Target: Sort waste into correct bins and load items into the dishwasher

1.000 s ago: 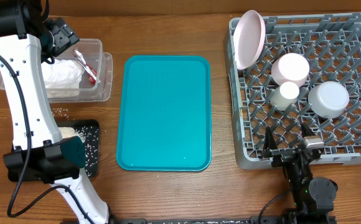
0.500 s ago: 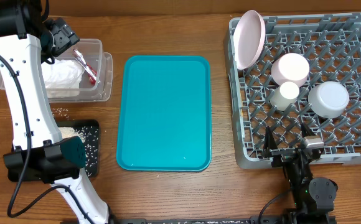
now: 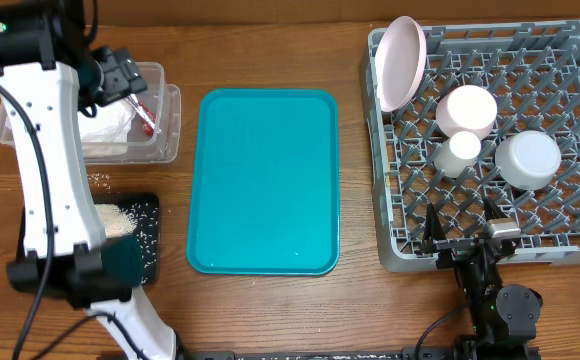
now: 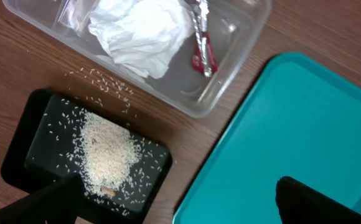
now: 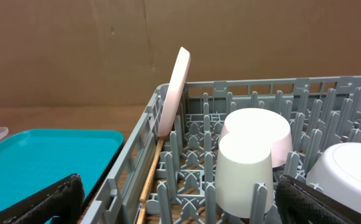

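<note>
The crumpled white napkin (image 3: 105,125) and the red-and-white wrapper (image 3: 142,115) lie in the clear tub (image 3: 166,135). They also show in the left wrist view, the napkin (image 4: 140,31) and the wrapper (image 4: 202,40). Rice (image 4: 106,152) lies in the black tray (image 3: 148,215). My left gripper (image 3: 120,74) hovers over the tub, open and empty (image 4: 180,208). The plate (image 3: 402,62) stands on edge in the grey rack (image 3: 390,245), along with the pink bowl (image 3: 467,110), the cup (image 3: 460,152) and the white bowl (image 3: 528,158). My right gripper (image 3: 465,242) is open and empty at the rack's front edge (image 5: 180,211).
The teal tray (image 3: 263,180) lies bare between the bins and the rack. A few rice grains (image 3: 98,180) are scattered on the wood between the tub and the black tray. A wooden chopstick (image 5: 149,186) lies along the rack's left wall.
My left arm has shifted a little right and toward the front over the clear tub. The right arm and everything in the rack have not moved.
</note>
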`<action>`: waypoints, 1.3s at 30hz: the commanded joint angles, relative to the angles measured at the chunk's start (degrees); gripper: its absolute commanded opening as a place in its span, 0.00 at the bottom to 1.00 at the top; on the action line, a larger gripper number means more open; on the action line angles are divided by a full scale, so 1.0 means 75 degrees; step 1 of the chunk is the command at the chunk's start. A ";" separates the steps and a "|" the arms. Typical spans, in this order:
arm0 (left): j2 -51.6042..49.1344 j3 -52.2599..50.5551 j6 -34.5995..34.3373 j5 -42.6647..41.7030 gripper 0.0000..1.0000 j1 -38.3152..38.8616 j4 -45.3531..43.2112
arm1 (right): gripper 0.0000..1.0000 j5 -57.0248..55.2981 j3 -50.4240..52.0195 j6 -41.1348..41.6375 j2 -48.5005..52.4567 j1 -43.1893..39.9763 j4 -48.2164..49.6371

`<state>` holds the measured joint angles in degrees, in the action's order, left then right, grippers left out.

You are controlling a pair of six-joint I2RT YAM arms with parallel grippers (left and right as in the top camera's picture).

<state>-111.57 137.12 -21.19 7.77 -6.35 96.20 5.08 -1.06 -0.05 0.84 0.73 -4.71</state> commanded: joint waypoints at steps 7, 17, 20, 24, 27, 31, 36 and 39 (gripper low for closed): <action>0.2387 -0.2276 0.0254 0.0583 1.00 0.0396 -0.0772 | 1.00 -0.0064 0.0079 -0.0052 -0.0090 -0.0050 0.0038; 0.4628 -0.6921 0.0254 0.0262 1.00 0.0504 -0.3529 | 1.00 -0.0067 0.0079 -0.0052 -0.0090 -0.0050 0.0038; 0.5316 -0.8425 0.0256 0.0099 1.00 0.0525 -0.4715 | 1.00 -0.0067 0.0079 -0.0052 -0.0090 -0.0050 0.0038; 0.6257 -1.0249 0.0254 0.0009 1.00 0.0522 -0.6135 | 1.00 -0.0067 0.0079 -0.0052 -0.0090 -0.0050 0.0038; 0.6962 -1.1494 0.0254 -0.0102 1.00 0.0522 -0.7210 | 1.00 -0.0064 0.0079 -0.0052 -0.0090 -0.0050 0.0038; 0.7871 -1.2928 0.0254 -0.0405 1.00 0.0522 -0.8536 | 1.00 -0.0064 0.0079 -0.0055 -0.0090 -0.0050 0.0038; 0.9058 -1.4306 0.0254 -0.0423 1.00 0.0522 -0.9763 | 1.00 -0.0067 0.0079 -0.0055 -0.0090 -0.0050 0.0038; 0.9576 -1.4778 0.0254 -0.0425 1.00 0.0522 -0.9888 | 1.00 -0.0064 0.0079 -0.0052 -0.0090 -0.0050 0.0038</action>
<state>-42.39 28.62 -20.34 5.28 -2.96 22.59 5.06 -1.06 -0.08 0.84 0.73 -4.67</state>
